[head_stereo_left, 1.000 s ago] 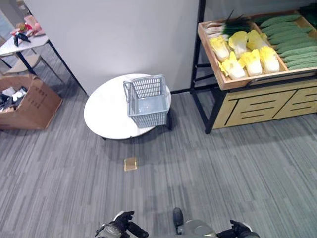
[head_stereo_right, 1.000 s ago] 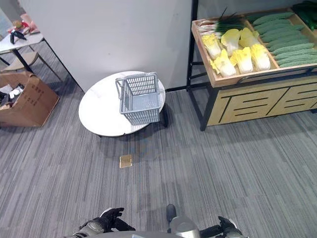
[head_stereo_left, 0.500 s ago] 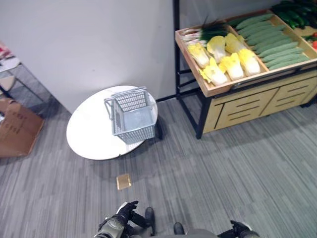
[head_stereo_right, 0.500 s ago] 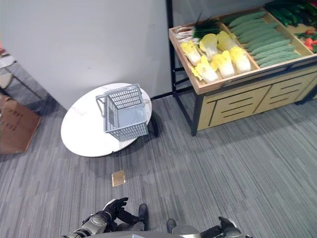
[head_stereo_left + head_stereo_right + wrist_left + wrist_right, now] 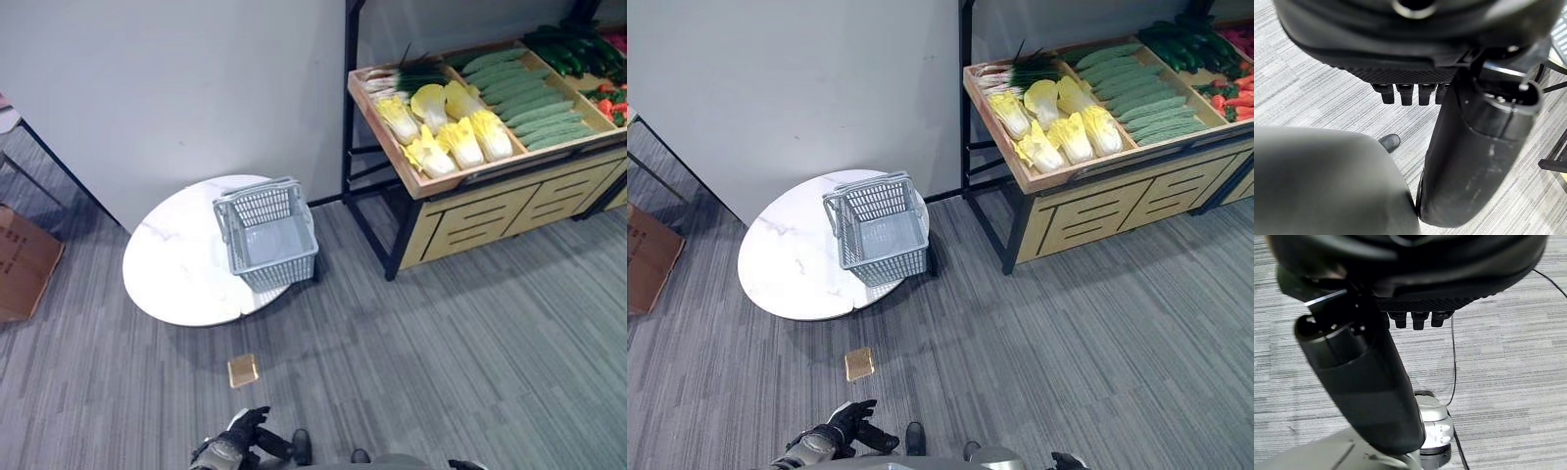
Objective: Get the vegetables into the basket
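Your left hand [image 5: 227, 451] hangs low at the near edge of the head views, its fingers relaxed and spread, holding nothing and touching nothing; in its wrist view the fingers [image 5: 1405, 93] stand out straight in a row over bare carpet. Your right hand [image 5: 1415, 293] also holds nothing: its own wrist view shows the fingers straight and the thumb standing free above the carpet, and in the head views you see just a dark sliver of it at the bottom edge on the right.

The vegetables sit well away from both hands, in the tilted wooden crate [image 5: 416, 181] on top of the display stand [image 5: 490, 220] at the far right. You can see yellow-and-white cabbages [image 5: 460, 137] in the nearer left compartment, green onions [image 5: 397, 76] behind them, long green cucumbers [image 5: 519, 93] in the next compartment, and darker green and red produce at the far right edge, too small to name.

The grey basket [image 5: 266, 235] is empty and stands upright on the round white table [image 5: 171, 269], at the table's right side, its handle folded down against the far rim. The table is left of the stand and near the grey wall [image 5: 176, 88]. A small tan square [image 5: 242, 370] lies on the carpet [image 5: 470, 352] between the table and you. A cardboard box [image 5: 22, 259] shows at the left edge.
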{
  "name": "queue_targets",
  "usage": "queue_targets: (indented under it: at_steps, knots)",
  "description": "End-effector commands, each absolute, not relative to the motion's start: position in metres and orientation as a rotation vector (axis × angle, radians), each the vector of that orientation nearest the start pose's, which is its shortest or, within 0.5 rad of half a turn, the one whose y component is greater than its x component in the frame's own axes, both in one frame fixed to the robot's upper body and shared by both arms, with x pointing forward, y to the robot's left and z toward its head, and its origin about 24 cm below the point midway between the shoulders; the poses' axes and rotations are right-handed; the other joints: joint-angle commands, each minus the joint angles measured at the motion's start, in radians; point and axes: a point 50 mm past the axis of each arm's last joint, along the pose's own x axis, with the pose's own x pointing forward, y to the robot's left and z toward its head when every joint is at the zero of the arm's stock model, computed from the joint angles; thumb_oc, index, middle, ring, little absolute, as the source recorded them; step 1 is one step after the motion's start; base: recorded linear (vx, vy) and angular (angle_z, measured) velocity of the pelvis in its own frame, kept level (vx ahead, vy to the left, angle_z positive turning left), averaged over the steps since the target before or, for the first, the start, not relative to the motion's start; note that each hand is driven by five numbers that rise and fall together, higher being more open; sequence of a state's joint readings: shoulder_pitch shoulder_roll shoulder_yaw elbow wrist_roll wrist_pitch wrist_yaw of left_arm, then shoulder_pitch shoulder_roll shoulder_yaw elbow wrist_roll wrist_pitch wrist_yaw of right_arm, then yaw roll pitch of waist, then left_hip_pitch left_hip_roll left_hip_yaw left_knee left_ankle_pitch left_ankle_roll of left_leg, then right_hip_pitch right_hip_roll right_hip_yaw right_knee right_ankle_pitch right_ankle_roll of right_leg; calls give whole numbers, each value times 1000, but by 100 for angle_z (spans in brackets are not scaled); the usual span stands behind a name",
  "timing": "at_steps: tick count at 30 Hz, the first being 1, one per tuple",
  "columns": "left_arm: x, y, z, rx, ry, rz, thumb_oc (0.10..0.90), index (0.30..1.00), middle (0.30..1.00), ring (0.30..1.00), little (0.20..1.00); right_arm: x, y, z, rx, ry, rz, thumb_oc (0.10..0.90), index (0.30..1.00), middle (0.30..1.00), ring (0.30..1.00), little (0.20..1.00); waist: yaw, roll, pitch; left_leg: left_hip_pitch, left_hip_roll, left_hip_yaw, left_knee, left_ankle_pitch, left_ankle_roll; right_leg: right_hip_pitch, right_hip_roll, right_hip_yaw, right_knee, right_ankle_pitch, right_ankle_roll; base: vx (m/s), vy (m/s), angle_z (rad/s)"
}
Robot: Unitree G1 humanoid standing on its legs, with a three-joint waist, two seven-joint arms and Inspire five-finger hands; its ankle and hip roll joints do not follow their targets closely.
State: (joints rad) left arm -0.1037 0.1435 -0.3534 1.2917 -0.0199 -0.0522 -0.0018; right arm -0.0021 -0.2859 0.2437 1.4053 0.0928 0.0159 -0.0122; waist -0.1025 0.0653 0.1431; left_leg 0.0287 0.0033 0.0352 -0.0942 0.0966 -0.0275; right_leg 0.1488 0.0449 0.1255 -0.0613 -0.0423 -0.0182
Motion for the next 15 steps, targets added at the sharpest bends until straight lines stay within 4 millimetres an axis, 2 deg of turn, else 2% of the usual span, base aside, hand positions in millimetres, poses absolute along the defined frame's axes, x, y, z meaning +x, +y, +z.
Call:
queue_targets:
  at_steps: [1, 3, 8, 10, 12, 15]
  knots:
    - [90, 200, -169, 423, 1252, -208, 900, 1000, 1000, 1000, 1000, 52, -254, -165, -345, 1415, -63, 900, 1000, 1000, 1000, 1000, 9, -48, 4, 34, -18, 25, 7, -43, -23, -21, -79, 4, -2, 43, 125, 18, 88, 0]
    - [90, 200, -169, 423, 1252, -208, 900, 1000, 1000, 1000, 1000, 52, -254, -165, -345, 1415, -63, 900, 1000, 1000, 1000, 1000, 9, -48, 4, 34, -18, 25, 7, -43, -23, -21, -79, 4, -2, 43, 125, 18, 72, -1]
    - [91, 206, -168, 421, 1257, -185, 900, 1000, 1000, 1000, 1000, 58, -251, -165, -336, 1395, -66, 900, 1000, 1000, 1000, 1000, 15, -62, 15, 43, -31, 33, 7, -68, -1, -54, -85, 19, 86, 18, 140, 35, 86, -1]
    - [93, 210, -167, 412, 1255, -164, 900, 1000, 1000, 1000, 1000, 64, -248, -165, -303, 1371, -82, 900, 1000, 1000, 1000, 1000, 18, -66, 36, 45, -30, 43, 7, -72, 12, -110, -81, 26, 197, 22, 162, -16, 87, -11]
    - [95, 212, -166, 411, 1248, -159, 900, 1000, 1000, 1000, 1000, 68, -246, -165, -298, 1359, -77, 900, 1000, 1000, 1000, 1000, 16, -64, 52, 48, -26, 38, 7, -69, 14, -151, -77, 24, 257, 28, 172, -4, 66, -27]
    - [97, 213, -166, 416, 1243, -165, 900, 1000, 1000, 1000, 1000, 65, -246, -165, -285, 1364, -89, 900, 1000, 1000, 1000, 1000, 13, -68, 52, 54, -28, 30, 7, -89, 6, -191, -98, -17, 216, 58, 168, 69, 20, -14]
